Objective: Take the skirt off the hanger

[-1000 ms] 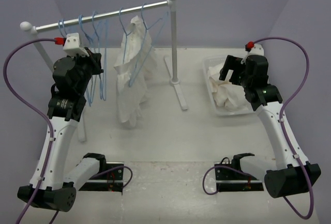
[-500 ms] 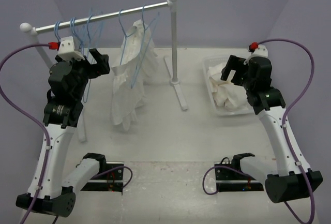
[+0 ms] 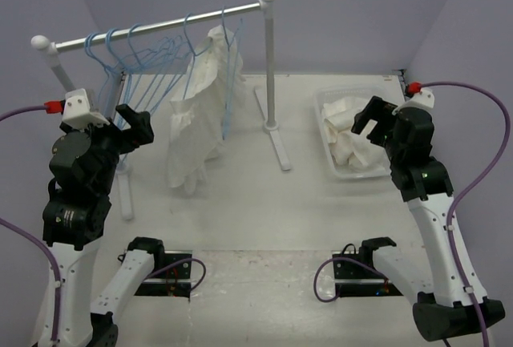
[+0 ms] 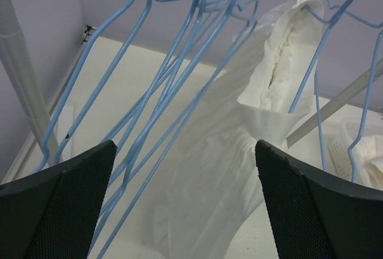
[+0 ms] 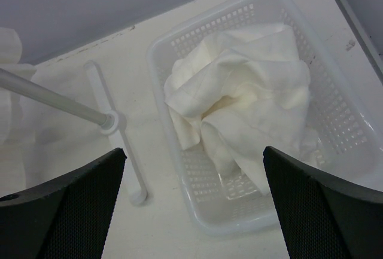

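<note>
— What does the room look like?

— A white table (image 3: 264, 203) is closed in by pale purple walls (image 3: 361, 18); a clothes rack (image 3: 270, 66) stands at the back left; its metal rail (image 3: 164, 26) carries a bunch of blue wire hangers (image 3: 144, 58).

— And the skirt?

— The skirt (image 5: 239, 100) lies crumpled in the clear plastic basket (image 5: 338, 112) on the right side of the table; it fills most of the basket and sits well apart from the rack.

— Is anything on the hangers?

— A long white garment (image 3: 196, 114) hangs from one hanger near the rail's right end; its lower ends dangle low over the table; the other hangers are bare and bunched to its left.

— How do the arms stand?

— The left gripper (image 3: 137, 125) is raised beside the bare hangers, near the rack's left post; its jaws are spread wide and hold nothing; whether it touches a wire I cannot tell. The right gripper (image 3: 367, 117) hovers above the basket, looking down on the skirt; its jaws are also spread wide and hold nothing.
</note>
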